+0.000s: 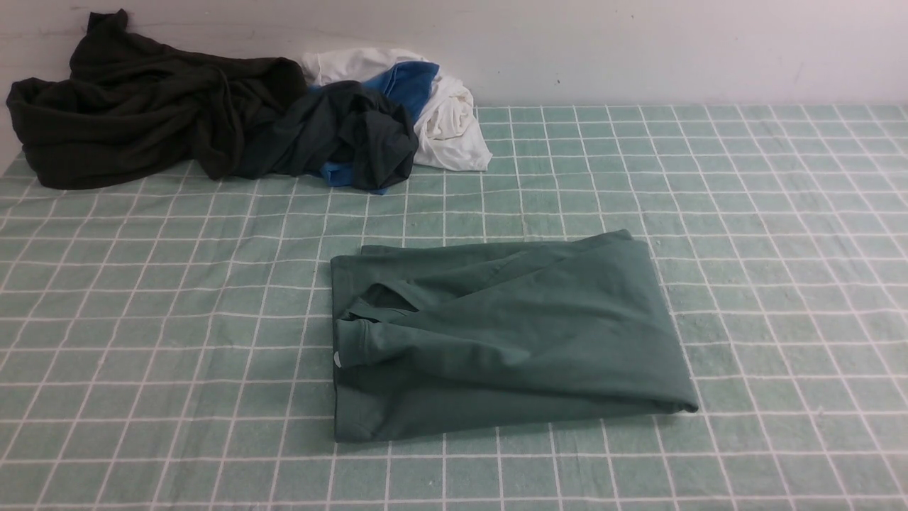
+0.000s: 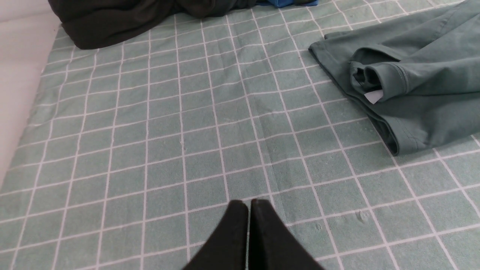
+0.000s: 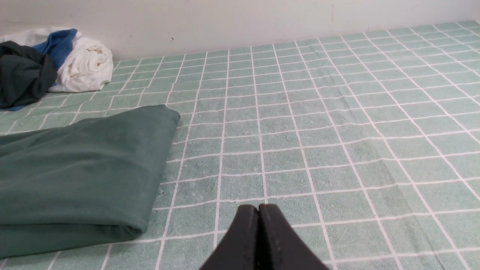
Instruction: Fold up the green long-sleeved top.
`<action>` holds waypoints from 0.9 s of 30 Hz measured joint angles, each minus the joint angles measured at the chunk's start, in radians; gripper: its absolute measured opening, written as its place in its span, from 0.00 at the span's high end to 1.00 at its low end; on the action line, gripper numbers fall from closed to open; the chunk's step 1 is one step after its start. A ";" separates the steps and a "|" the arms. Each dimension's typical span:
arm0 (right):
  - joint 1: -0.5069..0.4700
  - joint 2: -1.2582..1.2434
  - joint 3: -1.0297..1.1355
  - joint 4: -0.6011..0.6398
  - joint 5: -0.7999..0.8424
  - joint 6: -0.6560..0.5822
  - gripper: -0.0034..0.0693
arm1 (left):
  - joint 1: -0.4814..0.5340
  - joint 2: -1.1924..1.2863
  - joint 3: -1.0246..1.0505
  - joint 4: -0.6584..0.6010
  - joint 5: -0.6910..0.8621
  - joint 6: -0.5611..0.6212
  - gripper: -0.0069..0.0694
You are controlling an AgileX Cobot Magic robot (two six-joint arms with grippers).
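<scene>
both pairs of jaws are seen pressed together, nothing held: left gripper (image 2: 249, 204), right gripper (image 3: 258, 208). the top (image 1: 496, 333) is laid folded mid-cloth (image 1: 745, 213), well apart from the dark pile (image 1: 142, 113). its long axis is run left to right, neckline leftward. soft, limp jersey is judged; a layered edge is best pinched.
</scene>
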 joint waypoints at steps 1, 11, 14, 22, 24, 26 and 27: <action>0.000 0.000 0.000 0.000 0.000 0.000 0.97 | 0.000 0.000 0.000 0.000 0.000 0.000 0.91; 0.000 0.000 0.000 0.000 0.000 0.000 0.97 | 0.000 0.000 0.000 0.000 0.000 0.000 0.91; 0.000 0.000 0.000 0.000 0.000 0.000 0.97 | 0.000 0.000 0.000 0.000 0.000 0.000 0.91; 0.000 0.000 0.000 0.000 0.000 0.000 0.97 | 0.000 0.000 0.000 0.001 0.000 0.000 0.91; 0.000 0.000 0.000 0.000 0.000 0.000 0.97 | 0.000 0.000 0.000 0.012 0.000 0.000 0.91; 0.000 0.000 0.000 0.000 0.000 0.000 0.97 | 0.000 0.000 0.010 0.041 -0.013 0.000 0.91; 0.000 0.000 0.000 0.000 0.000 0.000 0.97 | 0.000 0.000 0.018 0.043 -0.023 0.000 0.91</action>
